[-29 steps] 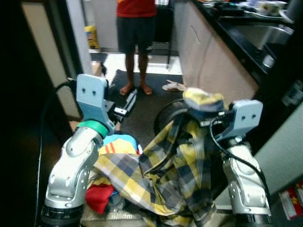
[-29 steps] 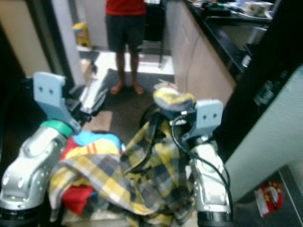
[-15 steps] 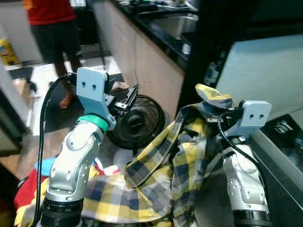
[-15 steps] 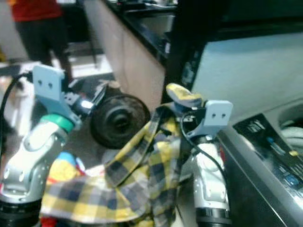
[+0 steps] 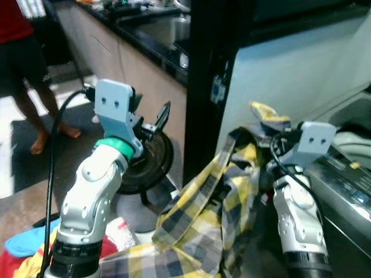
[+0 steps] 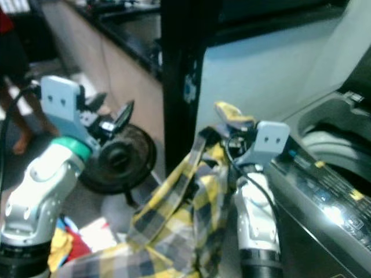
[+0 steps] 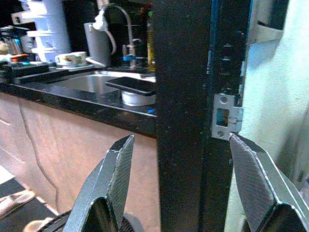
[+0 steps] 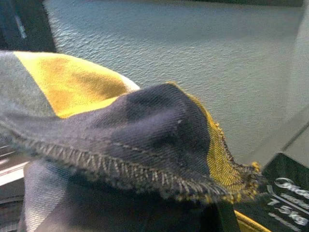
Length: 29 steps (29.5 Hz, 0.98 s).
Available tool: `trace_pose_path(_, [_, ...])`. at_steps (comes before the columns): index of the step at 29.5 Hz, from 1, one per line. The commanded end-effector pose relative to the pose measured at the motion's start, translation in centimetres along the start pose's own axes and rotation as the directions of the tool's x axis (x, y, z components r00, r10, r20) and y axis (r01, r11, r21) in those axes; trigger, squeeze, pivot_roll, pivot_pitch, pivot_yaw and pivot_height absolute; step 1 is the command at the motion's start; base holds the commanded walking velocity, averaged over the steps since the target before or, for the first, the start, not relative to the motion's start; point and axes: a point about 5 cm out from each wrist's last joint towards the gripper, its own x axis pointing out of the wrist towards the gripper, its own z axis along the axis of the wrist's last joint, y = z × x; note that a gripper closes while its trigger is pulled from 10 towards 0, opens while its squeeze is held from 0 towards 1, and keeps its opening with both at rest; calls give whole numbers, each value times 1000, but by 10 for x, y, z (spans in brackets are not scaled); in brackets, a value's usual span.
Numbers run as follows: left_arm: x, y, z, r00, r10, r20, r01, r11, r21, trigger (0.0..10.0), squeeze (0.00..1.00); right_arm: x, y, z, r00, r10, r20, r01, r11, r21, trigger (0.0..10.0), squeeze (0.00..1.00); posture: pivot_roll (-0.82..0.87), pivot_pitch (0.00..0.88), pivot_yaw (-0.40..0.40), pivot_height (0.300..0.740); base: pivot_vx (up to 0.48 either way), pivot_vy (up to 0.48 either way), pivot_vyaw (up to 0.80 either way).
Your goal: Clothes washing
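Right wrist view shows my right gripper [image 5: 268, 128] clamped on the yellow-and-grey plaid cotton shirt [image 5: 200, 214], left gripper [image 7: 181, 186] wide open and empty, so next I swing it over the grey top-loading washing machine [image 6: 324, 174]

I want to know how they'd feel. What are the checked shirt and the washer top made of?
The shirt looks like woven cloth, probably cotton: threads and a frayed, stitched hem show up close in the right wrist view, where the right gripper holds it. The washer top looks like smooth, glossy dark plastic, though it might be glass: light glints off it around the printed labels.
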Motion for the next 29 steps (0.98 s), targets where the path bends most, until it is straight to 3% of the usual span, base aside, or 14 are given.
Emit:
trace_pose_path(1, [-1,2,-2,1000,5,-12,-5,1000,4,10000,0,2,-1,7,999,-12,41,12,1000,11,10000,0,49,0,60,740,0,0,-781])
trace_pose_path(16, [0,2,-1,1000,-3,-13,3,1000,7,10000,0,3,-1,7,998,-27,54,26,1000,10,10000,0,46,0,72,740,0,0,-781])
trace_pose_path(24, [2,1,0,1000,-11,-10,11,1000,7,10000,0,11,1,26,991,-23,129,21,1000,18,10000,0,41,0,81,740,0,0,-781])
trace_pose_path(25, [2,0,0,1000,-14,-10,14,1000,6,10000,0,18,8,41,982,-4,187,-2,999,34,10000,0,37,0,86,740,0,0,-781])
trace_pose_path(26, [2,0,0,1000,-14,-10,14,1000,6,10000,0,18,8,41,982,-4,187,-2,999,34,10000,0,37,0,86,740,0,0,-781])
trace_pose_path(27, [3,0,0,1000,-18,-10,18,1000,6,10000,0,30,18,69,955,18,296,-40,997,68,10000,0,38,0,87,740,0,0,-781])
trace_pose_path(28, [3,0,0,1000,-18,-10,18,1000,6,10000,0,30,18,69,955,18,296,-40,997,68,10000,0,38,0,87,740,0,0,-781])
trace_pose_path(29, [4,-1,-1,1000,-21,-10,21,1000,5,10000,0,41,28,104,906,36,422,-82,992,91,10000,0,39,0,85,740,0,0,-781])
